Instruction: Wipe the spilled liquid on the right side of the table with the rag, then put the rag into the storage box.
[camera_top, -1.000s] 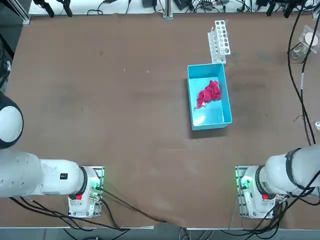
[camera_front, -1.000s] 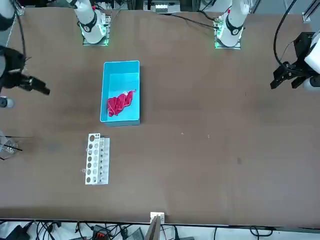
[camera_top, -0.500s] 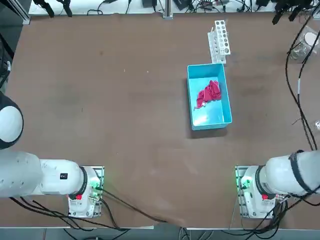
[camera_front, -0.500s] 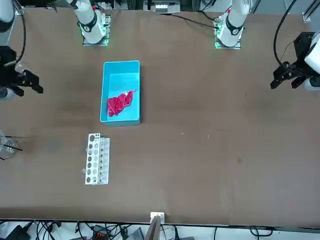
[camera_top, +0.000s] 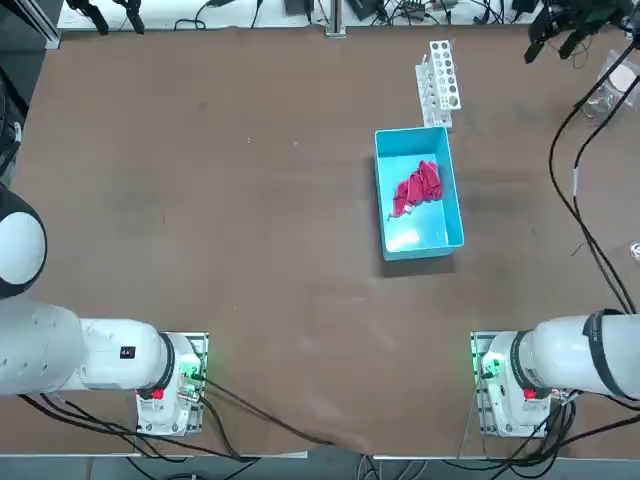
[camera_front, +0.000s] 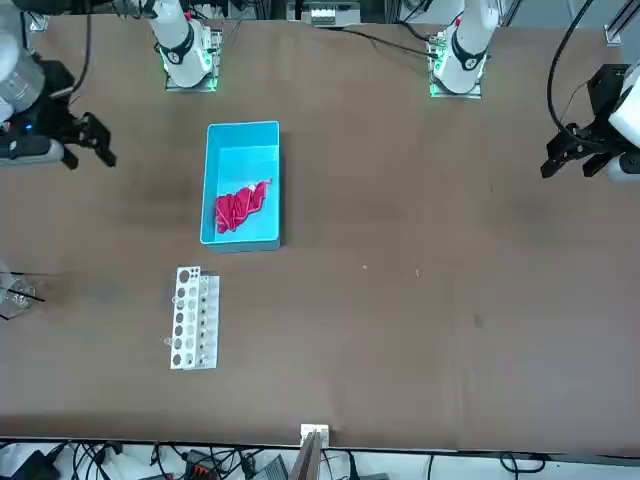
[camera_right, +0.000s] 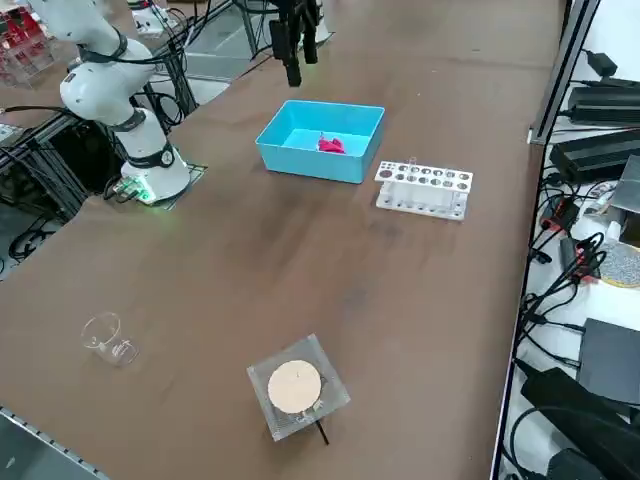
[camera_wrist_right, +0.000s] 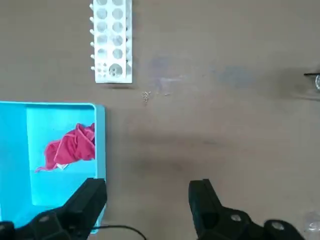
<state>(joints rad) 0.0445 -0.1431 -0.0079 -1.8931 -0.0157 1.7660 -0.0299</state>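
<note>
The rag (camera_top: 417, 187) lies crumpled inside the box (camera_top: 446, 232), toward the half nearer the far edge of the table (camera_top: 250, 230) and touching the floor and the right-hand wall of the bin. The box sits on the right half of the table, its long sides running from the near edge toward the far edge. Just beyond its far end stands a white rack (camera_top: 441, 78) with round holes, close to the far edge and apart from the box.

On the bare brown between the rack and the right edge, the wrist view shows a few pale specks (camera_wrist_right: 146, 95) and faint darker smudges; whether any of this is liquid is hard to say.

The right gripper (camera_wrist_right: 147, 196) hangs in the air above the table, pointing down, beside the box on its right-edge side, with the jaws wide apart and nothing between them. Near the right edge lie a clear cup (camera_right: 106, 337) and a square clear dish (camera_right: 297, 387) with a round tan disc.
</note>
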